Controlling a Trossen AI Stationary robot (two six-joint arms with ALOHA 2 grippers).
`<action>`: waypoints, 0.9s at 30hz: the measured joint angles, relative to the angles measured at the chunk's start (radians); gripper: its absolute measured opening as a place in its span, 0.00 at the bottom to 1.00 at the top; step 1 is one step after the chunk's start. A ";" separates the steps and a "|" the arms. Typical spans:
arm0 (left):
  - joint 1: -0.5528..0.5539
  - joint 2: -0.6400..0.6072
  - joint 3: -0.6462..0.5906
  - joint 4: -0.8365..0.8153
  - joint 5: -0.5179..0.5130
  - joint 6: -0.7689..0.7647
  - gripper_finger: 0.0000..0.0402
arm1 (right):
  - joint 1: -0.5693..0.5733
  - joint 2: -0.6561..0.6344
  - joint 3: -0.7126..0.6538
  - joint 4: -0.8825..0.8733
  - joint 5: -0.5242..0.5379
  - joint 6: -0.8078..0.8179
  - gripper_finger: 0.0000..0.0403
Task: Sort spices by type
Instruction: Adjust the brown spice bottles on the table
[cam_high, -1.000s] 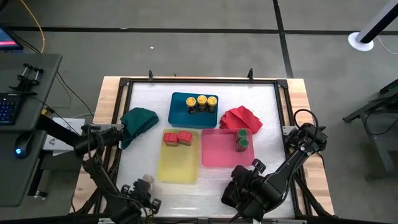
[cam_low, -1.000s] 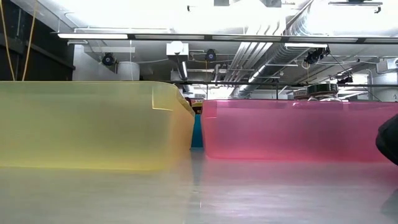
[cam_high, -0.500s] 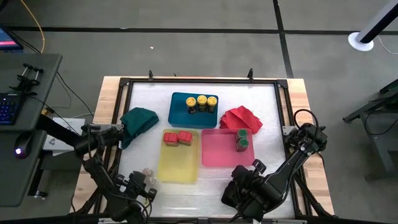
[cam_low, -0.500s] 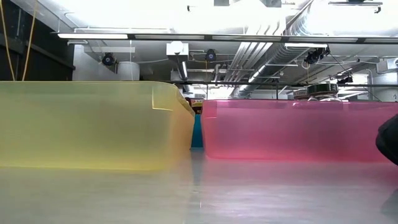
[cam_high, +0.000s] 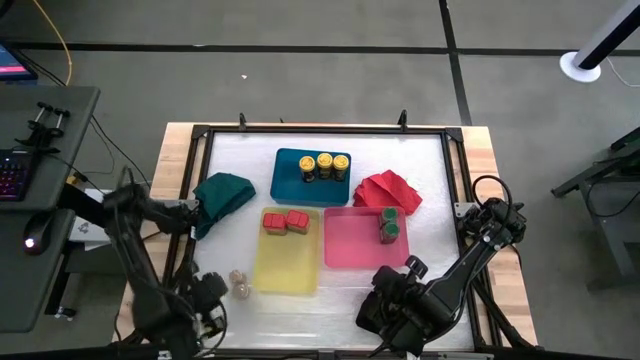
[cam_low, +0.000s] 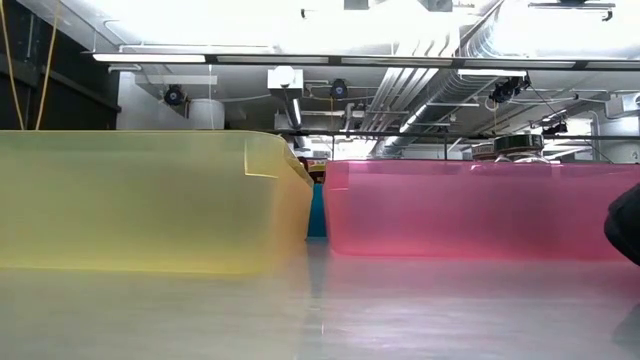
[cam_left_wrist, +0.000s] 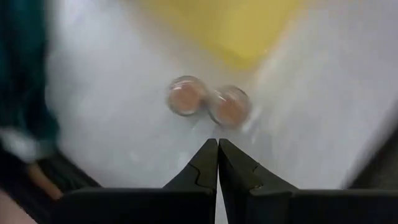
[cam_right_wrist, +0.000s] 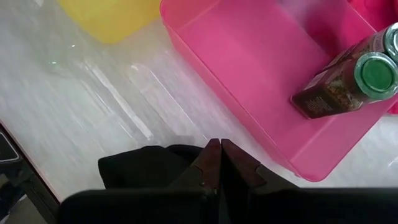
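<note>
Three yellow-lidded jars (cam_high: 325, 165) stand in the blue tray (cam_high: 285, 180). Two red-lidded jars (cam_high: 285, 221) stand in the yellow tray (cam_high: 285, 265). The green-lidded jars (cam_high: 388, 226) are in the pink tray (cam_high: 350, 245) and show in the right wrist view too (cam_right_wrist: 373, 73). Two small clear-lidded jars (cam_high: 238, 282) (cam_left_wrist: 208, 102) stand side by side on the table, left of the yellow tray. My left gripper (cam_high: 205, 298) (cam_left_wrist: 217, 144) is shut, just left of them and near the near edge, touching nothing. My right gripper (cam_high: 388, 300) (cam_right_wrist: 219, 146) is shut, near the pink tray's near side.
A green cloth (cam_high: 222, 192) lies left of the blue tray and a red cloth (cam_high: 388, 190) right of it. The low view shows the yellow tray wall (cam_low: 140, 200) and the pink tray wall (cam_low: 470, 210). Bare table shows along the near edge (cam_high: 300, 310).
My left arm has swung toward the table's left edge, its gripper drawing back from the two clear-lidded jars, which now show fully on the table. The right arm has kept still.
</note>
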 joint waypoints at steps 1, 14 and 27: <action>-0.001 -0.032 0.000 0.022 0.012 0.150 0.00 | -0.001 0.000 0.000 0.000 0.000 -0.005 0.00; 0.121 -0.156 -0.208 0.382 0.127 0.951 0.00 | -0.006 0.000 0.000 0.007 0.000 -0.045 0.00; 0.154 -0.156 -0.369 0.606 0.149 0.932 0.00 | -0.006 0.000 0.000 0.018 0.000 -0.044 0.00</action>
